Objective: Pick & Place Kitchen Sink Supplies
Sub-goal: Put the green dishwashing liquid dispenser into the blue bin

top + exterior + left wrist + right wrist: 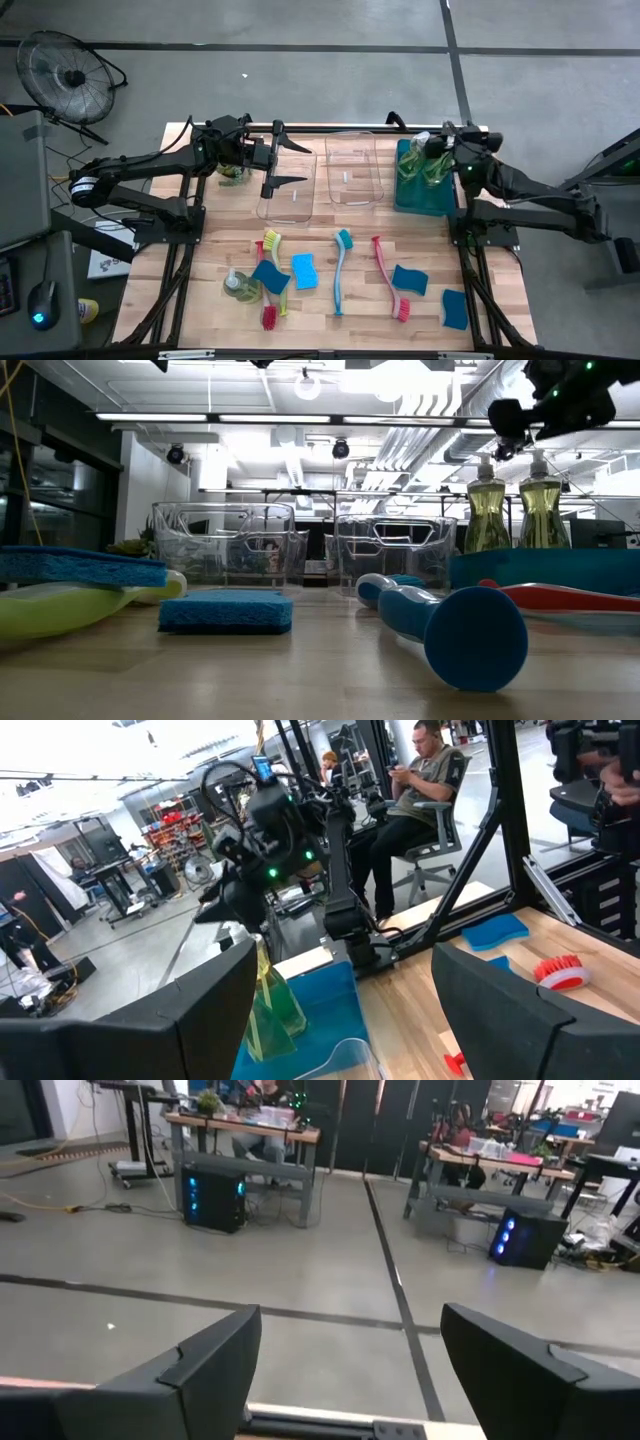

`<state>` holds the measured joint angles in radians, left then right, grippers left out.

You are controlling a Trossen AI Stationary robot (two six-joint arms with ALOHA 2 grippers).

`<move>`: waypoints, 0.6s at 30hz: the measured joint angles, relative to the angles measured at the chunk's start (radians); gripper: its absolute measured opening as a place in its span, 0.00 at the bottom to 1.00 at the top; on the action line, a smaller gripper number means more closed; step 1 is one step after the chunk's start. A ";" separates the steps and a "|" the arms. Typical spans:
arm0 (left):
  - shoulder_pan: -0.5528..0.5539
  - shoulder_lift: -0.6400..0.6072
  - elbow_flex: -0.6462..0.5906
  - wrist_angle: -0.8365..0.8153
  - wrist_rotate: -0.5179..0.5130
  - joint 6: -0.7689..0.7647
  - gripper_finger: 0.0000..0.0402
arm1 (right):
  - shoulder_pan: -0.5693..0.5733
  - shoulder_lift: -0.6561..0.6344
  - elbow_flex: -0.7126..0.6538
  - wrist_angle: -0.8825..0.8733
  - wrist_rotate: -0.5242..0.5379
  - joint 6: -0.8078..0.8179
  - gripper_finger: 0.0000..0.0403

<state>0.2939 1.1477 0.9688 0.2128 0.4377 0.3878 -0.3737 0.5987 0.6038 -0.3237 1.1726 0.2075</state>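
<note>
Right now my left gripper (292, 165) hangs wide open and empty over the clear bin (287, 190); my right gripper (440, 140), equally spread, hovers above two soap bottles (420, 165) in the teal bin (425, 198). Dropping carelessly, I'd likely topple those bottles.
</note>
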 joint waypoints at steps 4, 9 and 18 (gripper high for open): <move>0.000 0.000 0.000 -0.007 0.000 0.000 0.73 | 0.000 0.000 0.049 0.000 -0.039 -0.036 0.76; 0.000 0.000 0.000 -0.004 0.000 0.000 0.73 | 0.001 0.000 0.096 0.000 -0.125 -0.053 0.76; 0.000 0.000 0.000 -0.006 0.000 0.000 0.73 | 0.005 0.000 0.168 -0.001 -0.359 -0.083 0.76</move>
<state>0.2939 1.1477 0.9688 0.2066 0.4376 0.3878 -0.3684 0.5991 0.7714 -0.3244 0.8131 0.1245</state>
